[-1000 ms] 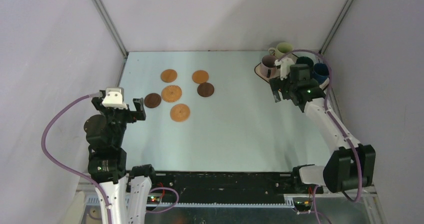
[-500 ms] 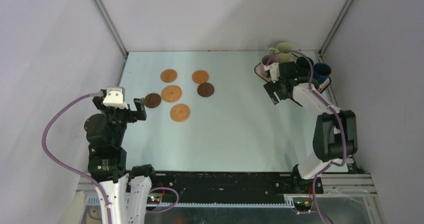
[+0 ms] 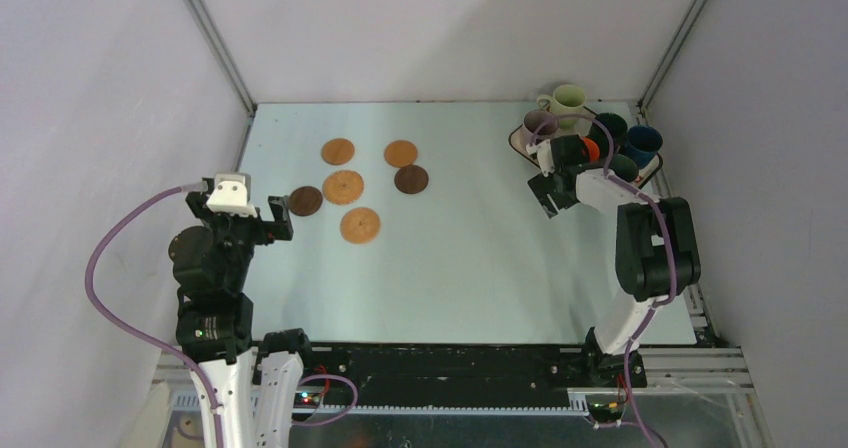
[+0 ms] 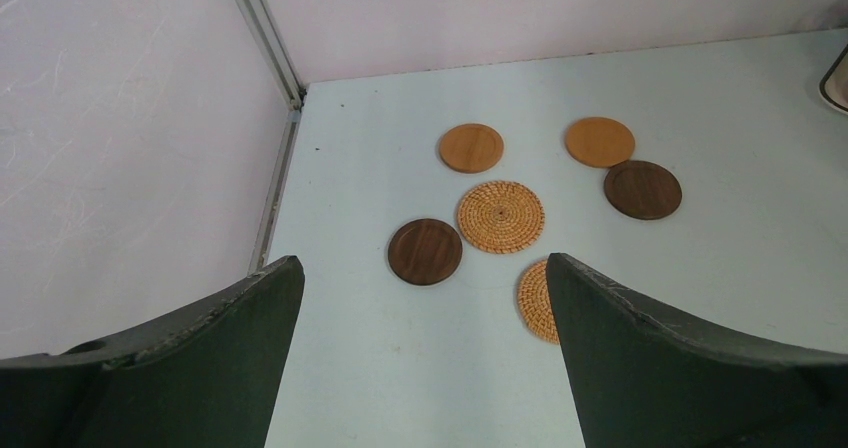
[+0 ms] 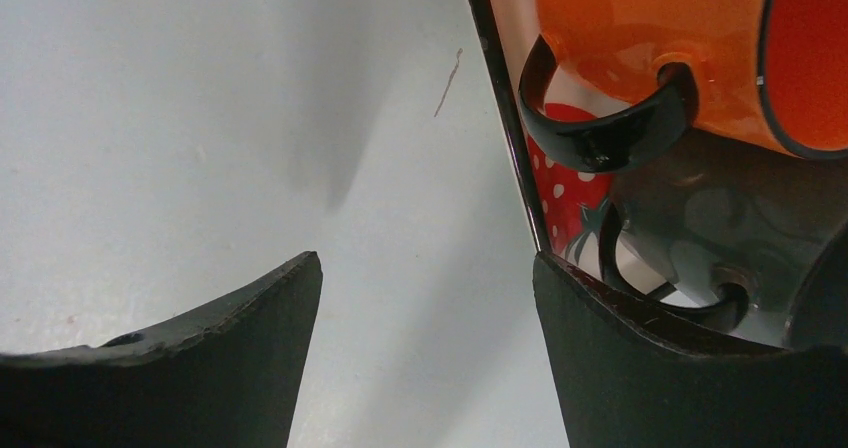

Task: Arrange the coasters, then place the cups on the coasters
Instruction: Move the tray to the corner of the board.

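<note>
At rim of tray (image 5: 503, 118), found right tool (image 5: 425, 268) wide, empty; orange cup (image 5: 640, 48) just beyond, handle toward it; left tool (image 4: 422, 263) wide, far off.

The two woven coasters (image 4: 500, 216) look like coiled straw or rattan, rough and matt. The two light coasters (image 4: 470, 147) look like smooth wood with a soft sheen, and the two dark coasters (image 4: 425, 251) look like a darker wood, also smooth. The orange cup (image 5: 650, 48) is glossy, like glazed ceramic, and its black handle (image 5: 610, 138) shines too. The strawberry-print tray (image 5: 560, 183) has a smooth, reflecting surface. The table (image 4: 720, 268) is smooth and matt. The fingers (image 4: 200, 368) of the left gripper (image 4: 422, 266) look like matt hard plastic, rough along the edges.
</note>
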### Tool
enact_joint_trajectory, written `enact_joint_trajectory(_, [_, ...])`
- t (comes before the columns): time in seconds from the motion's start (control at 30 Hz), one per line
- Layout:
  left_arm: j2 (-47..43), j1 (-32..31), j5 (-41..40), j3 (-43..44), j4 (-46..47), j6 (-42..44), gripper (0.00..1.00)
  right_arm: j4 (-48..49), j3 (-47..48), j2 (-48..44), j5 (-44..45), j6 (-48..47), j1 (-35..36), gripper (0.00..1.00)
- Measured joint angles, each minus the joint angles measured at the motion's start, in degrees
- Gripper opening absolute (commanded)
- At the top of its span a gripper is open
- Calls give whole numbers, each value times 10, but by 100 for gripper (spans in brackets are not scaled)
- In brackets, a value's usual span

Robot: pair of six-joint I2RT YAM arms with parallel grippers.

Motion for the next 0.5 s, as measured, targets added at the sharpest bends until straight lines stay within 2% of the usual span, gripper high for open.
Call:
enact_joint_trajectory(0.27, [0,1,0,0,0,0,98,19,-8,23,2,2,-30,78])
enact_joint_trajectory(0.5, [0,3,0,0,0,0,98,26,-8,35,0,3,-55,64])
